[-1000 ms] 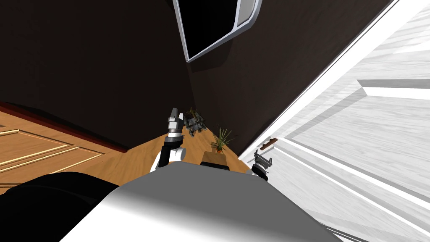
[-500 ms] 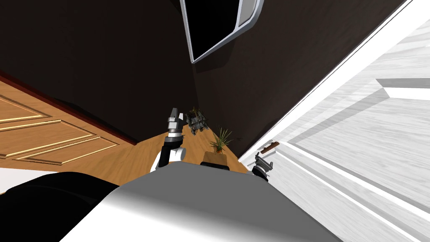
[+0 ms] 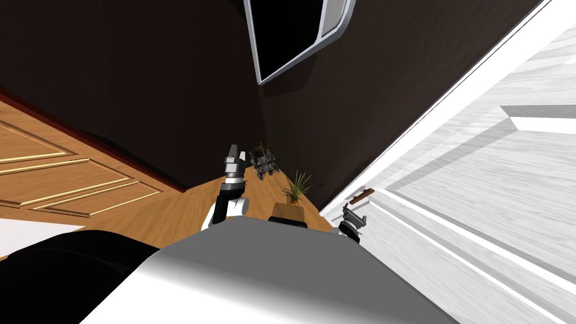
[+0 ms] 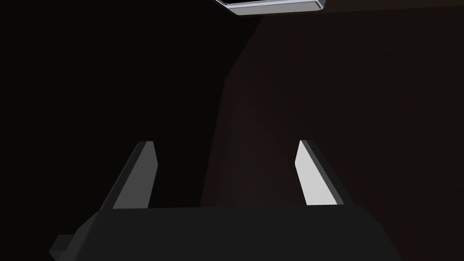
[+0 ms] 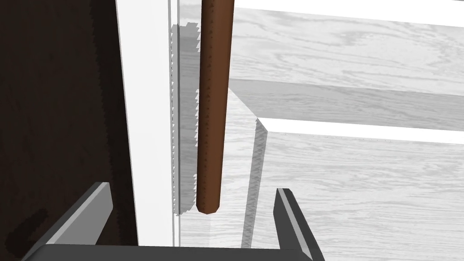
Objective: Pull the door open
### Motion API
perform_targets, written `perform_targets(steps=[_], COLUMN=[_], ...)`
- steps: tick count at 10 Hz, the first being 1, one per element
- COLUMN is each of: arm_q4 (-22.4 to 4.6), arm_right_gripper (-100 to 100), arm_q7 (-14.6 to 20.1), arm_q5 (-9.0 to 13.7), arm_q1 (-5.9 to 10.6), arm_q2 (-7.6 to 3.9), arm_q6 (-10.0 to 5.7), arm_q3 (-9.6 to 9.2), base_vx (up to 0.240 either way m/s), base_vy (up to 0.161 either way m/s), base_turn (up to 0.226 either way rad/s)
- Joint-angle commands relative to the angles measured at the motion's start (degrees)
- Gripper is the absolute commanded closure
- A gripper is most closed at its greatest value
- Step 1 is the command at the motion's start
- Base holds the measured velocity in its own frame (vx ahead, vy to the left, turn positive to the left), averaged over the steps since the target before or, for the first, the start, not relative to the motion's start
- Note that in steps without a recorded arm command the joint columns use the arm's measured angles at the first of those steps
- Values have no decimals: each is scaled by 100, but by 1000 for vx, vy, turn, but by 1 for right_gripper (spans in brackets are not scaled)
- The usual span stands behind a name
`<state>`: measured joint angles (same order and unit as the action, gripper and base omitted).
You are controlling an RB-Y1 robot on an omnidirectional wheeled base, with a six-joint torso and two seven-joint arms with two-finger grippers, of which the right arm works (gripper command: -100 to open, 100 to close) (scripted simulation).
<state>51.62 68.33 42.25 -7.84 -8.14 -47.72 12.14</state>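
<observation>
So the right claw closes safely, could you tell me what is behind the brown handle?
Behind the brown handle lies the white wood-grain door, carrying the handle's shadow, beside the white door frame. The strip of door directly behind the bar is covered.

Whole head view has swung over the last second; that's my own turn, not the room moving. The brown panelled surface [image 3: 73, 174] on my left now reaches much higher up the frame, and its dark red edge [image 3: 84, 134] has climbed with it. Most of that came in the first half second, with only a small creep since. A white patch [image 3: 34, 232] has come into view just below it. The window frame [image 3: 336, 17] has slid toward the white door [image 3: 478, 185], and the door's recessed panel ledge [image 3: 534, 109] has slid further outward.
</observation>
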Motion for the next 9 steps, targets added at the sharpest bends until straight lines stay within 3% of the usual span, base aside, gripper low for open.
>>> perform_targets(steps=[1,6,9], arm_q4=[-161,-783,-1216], arm_right_gripper=[-100,-100,-100], arm_q7=[79,354,547], arm_q5=[-44,-218,-337], arm_q1=[96,513,800], arm_q2=[-46,-234,-359], arm_q6=[-26,-77,-110], arm_q3=[37,226,356], base_vx=[-26,-10,62], base_vy=[27,-6,-81], base_turn=[4,9,14])
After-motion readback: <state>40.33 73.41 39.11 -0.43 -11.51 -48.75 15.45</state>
